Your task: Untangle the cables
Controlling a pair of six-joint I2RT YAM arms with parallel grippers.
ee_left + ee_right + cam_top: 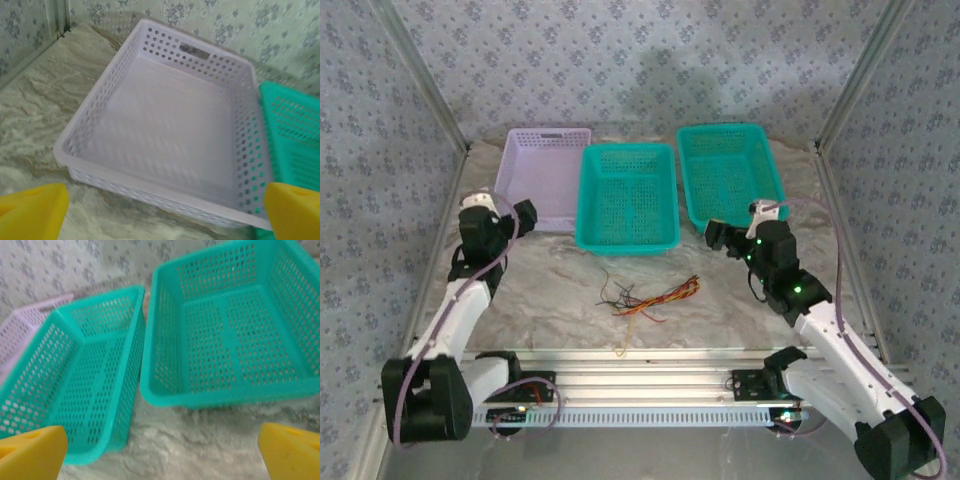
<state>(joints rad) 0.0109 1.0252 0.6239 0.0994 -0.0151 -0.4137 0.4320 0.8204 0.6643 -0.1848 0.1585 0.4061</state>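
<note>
- Currently both arms stand raised and clear of the work. The left gripper (524,217) hangs near the left edge of the marbled worktop (550,290), in front of the lilac basket (548,140). The right gripper (716,236) hangs toward the right edge, in front of the right teal basket (720,131).
- Claw state: on both arms the yellow fingertips (31,211) stand wide apart with nothing between them.
- The cables (650,297) lie flat in 1 loose bunch close to the near edge of the worktop, about midway along it. They are in front of the middle teal basket (626,150) and apart from it. Red, yellow-orange and black strands cross one another, and a pale strand trails toward the near edge.
- Judgement: separation has not begun.
- Risk 1: the strands are very thin and lie flat, so a closing claw may scrape the worktop and catch nothing.
- Risk 2: a claw may pinch several strands together, and pulling would then tighten the crossing rather than free it.
- Risk 3: a pull with nothing holding the bunch down may drag all of it over the near edge.
- Risk 4: the pale strand blends with the marbling and could be overlooked.
</note>
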